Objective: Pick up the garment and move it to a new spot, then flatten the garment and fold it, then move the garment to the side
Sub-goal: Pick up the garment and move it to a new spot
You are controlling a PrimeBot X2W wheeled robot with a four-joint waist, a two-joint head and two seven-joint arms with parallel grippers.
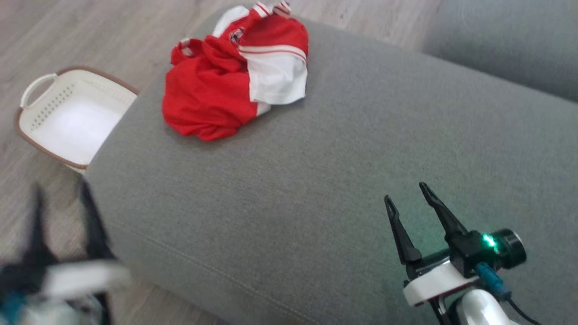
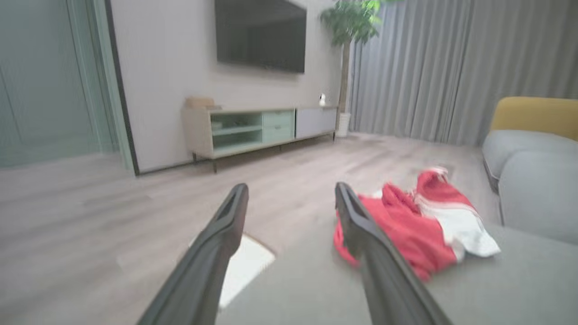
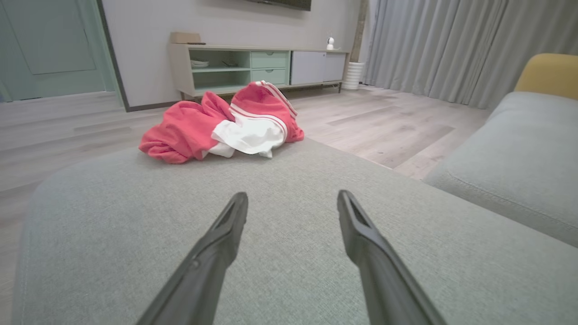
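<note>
— Since the garment (image 1: 226, 85) is crumpled, where on the grey ottoman (image 1: 316, 171) does it lie?
— At the ottoman's far edge, a red-and-white heap (white panel on top). A white basket (image 1: 45, 110) stands on the floor by the ottoman's left side.
— And the claws?
— Both spread apart: right claw (image 1: 405, 192) over the ottoman's near part, left claw (image 1: 61, 186) off its near left corner, blurred.

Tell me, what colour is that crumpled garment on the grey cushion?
The garment is red with white panels and thin stripes; the head view shows it best.
</note>
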